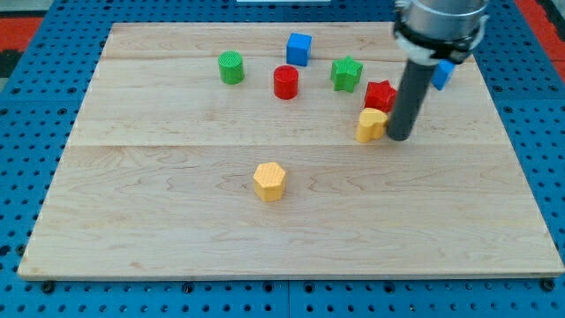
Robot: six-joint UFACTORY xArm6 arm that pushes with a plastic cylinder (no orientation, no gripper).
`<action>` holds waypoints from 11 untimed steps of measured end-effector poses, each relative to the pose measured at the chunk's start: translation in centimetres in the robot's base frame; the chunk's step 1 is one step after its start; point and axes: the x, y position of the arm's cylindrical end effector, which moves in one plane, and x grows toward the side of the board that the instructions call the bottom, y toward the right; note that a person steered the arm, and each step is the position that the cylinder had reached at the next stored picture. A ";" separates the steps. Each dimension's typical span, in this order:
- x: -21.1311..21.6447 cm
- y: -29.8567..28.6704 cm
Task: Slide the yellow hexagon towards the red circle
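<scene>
The yellow hexagon (269,181) lies on the wooden board (177,221) a little below its middle. The red circle (285,81) stands near the view's top, up and slightly right of the hexagon. My tip (400,137) is at the view's right, far from the hexagon, right beside a second yellow block (371,124) whose shape I cannot make out. It looks to touch that block's right side.
A green circle (231,67) is left of the red circle. A blue cube (299,48) is above it. A green star (347,73) and a red star-like block (380,94) are to its right. Another blue block (442,74) is partly hidden behind the rod.
</scene>
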 end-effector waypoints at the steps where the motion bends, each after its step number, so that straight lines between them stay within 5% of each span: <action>1: 0.4 -4.0; 3: 9.6 -5.3; 4: 10.5 -12.2; 5: 9.5 -17.4; 7: 2.8 -11.6; 9: 1.3 -6.4; 11: 0.2 -12.5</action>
